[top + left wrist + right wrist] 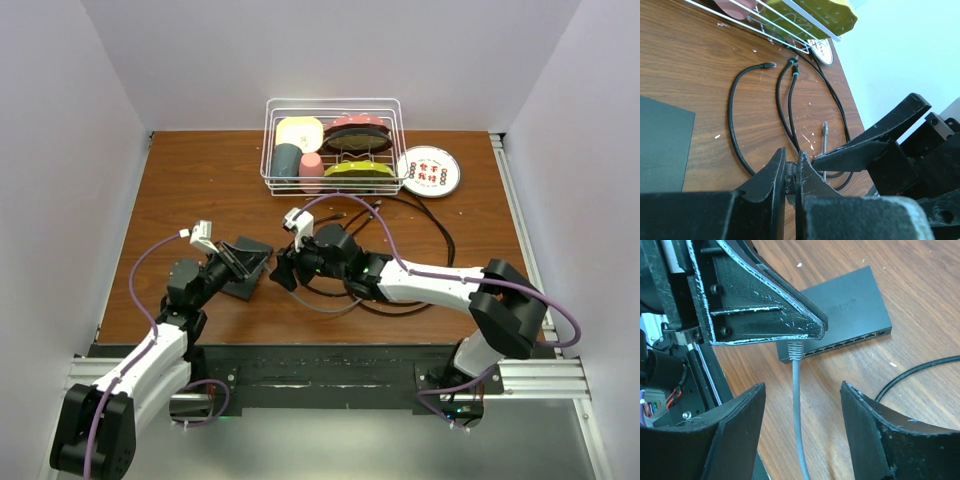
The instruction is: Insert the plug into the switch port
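The switch [850, 305] is a flat black box on the wooden table, with its row of ports facing my right wrist camera. It also shows in the top view as the switch [256, 247]. My left gripper [791, 157] is shut on the grey plug [796, 349], which is held in the air above the switch. The plug's tip does not sit in a port. My right gripper [802, 387] is open, and the grey cable [798, 410] runs between its fingers without touching them.
A white wire basket [272, 150] with cups and dishes stands at the back. A round printed disc [428, 170] lies to its right. Loose black cables [785, 100] with plugs loop across the table behind my right arm.
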Controlling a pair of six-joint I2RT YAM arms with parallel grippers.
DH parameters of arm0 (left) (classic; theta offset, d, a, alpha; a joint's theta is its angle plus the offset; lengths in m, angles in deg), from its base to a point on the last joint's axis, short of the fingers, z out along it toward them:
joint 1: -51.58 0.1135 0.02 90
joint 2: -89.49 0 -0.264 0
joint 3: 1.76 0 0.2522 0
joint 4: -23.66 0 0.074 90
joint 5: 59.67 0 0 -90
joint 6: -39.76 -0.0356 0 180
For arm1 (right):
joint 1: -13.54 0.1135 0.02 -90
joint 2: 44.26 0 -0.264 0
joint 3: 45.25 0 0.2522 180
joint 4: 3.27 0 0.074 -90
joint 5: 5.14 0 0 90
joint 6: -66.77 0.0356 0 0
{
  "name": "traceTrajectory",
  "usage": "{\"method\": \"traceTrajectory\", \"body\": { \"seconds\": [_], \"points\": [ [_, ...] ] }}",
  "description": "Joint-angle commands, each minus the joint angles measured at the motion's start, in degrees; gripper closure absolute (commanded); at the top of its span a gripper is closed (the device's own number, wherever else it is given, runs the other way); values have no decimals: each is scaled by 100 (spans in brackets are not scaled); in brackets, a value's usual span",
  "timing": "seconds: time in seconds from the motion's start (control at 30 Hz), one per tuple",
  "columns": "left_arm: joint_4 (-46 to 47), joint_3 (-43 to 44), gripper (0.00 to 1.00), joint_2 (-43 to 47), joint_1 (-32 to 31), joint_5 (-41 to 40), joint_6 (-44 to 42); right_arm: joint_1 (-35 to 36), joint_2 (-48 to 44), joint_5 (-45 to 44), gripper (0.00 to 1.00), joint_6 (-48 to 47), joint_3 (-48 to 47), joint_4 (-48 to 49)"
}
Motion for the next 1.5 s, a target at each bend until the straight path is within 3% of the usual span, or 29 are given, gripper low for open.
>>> {"method": "traceTrajectory", "body": {
  "seconds": [0.0, 0.17, 0.5, 0.83, 0.93, 1.1, 1.23, 1.3, 1.33, 1.37, 1.43, 1.47],
  "points": [
    [176, 179, 100, -93, -8, 48, 53, 21, 108, 161, 41, 49, -357, 310],
    [247, 196, 100, -190, -25, 92, 53, 38, 257, 249, 53, 163, -392, 442],
    [282, 205, 100, -260, -43, 83, 53, 56, 530, 328, 57, 234, -542, 451],
    [317, 179, 100, -269, -61, 101, 62, 82, 723, 240, 68, 357, -568, 547],
    [317, 179, 100, -260, -61, 110, 62, 82, 741, 170, 76, 392, -568, 600],
    [317, 188, 100, -260, -69, 145, 62, 82, 732, -50, 100, 471, -542, 662],
    [291, 205, 100, -252, -69, 154, 9, 91, 609, -287, 100, 480, -454, 697],
    [142, 275, 84, -287, -69, 101, -175, 82, 548, -410, 100, 401, -471, 513],
    [-59, 397, 61, -295, -69, 75, -254, 82, 530, -419, 100, 366, -472, 469],
    [-244, 494, 48, -339, -69, 48, -472, 82, 495, -463, 100, 322, -480, 425],
    [-822, 827, 29, -357, -69, -241, -667, 73, 425, -481, 100, 234, -480, 188],
    [-982, 942, 25, -348, -69, -468, -859, 73, 390, -498, 100, 216, -472, 65]
  ]
}}
